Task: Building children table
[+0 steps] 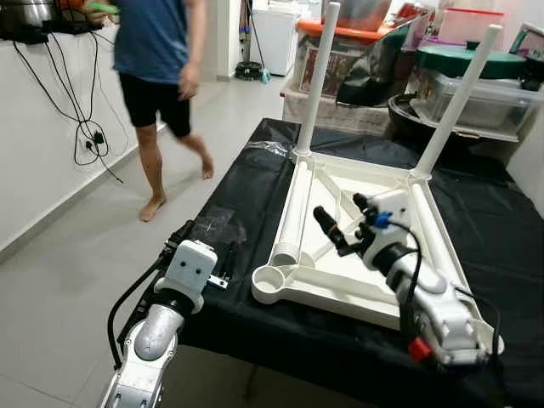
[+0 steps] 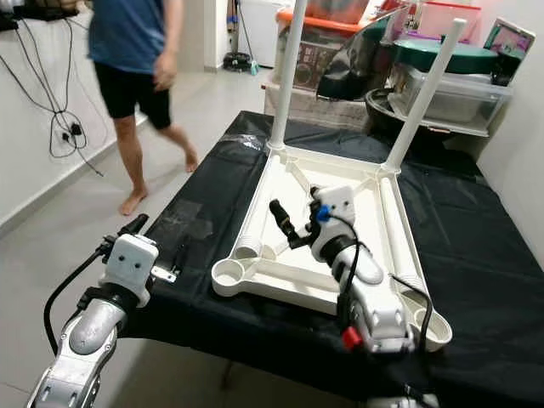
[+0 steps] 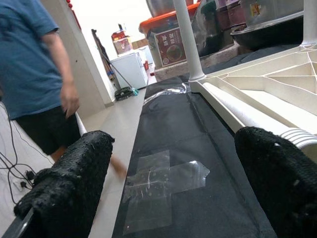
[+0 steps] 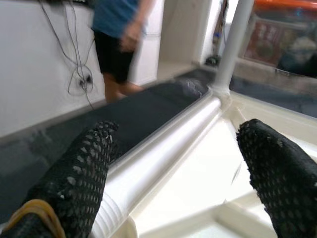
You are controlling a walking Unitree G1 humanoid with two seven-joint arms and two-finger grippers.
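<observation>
R gripper (image 1: 347,223) open over upturned white table (image 1: 357,246); L gripper (image 3: 168,183) open at cloth edge.

R fingers, black w/ knit-textured covers, spread above a loose ribbed tube leg (image 1: 293,221) lying inside the plastic frame. Two legs stand upright at far corners. Table sits on black cloth (image 1: 246,183); clear tape patch (image 3: 158,186) w/ L gripper over it. Person (image 1: 157,59) on tiled floor beyond.

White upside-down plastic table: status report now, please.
Right tool open over white upside-down plastic table. Loose white leg tube lies inside. Left tool open, beside black-covered bench. Person walking nearby.
</observation>
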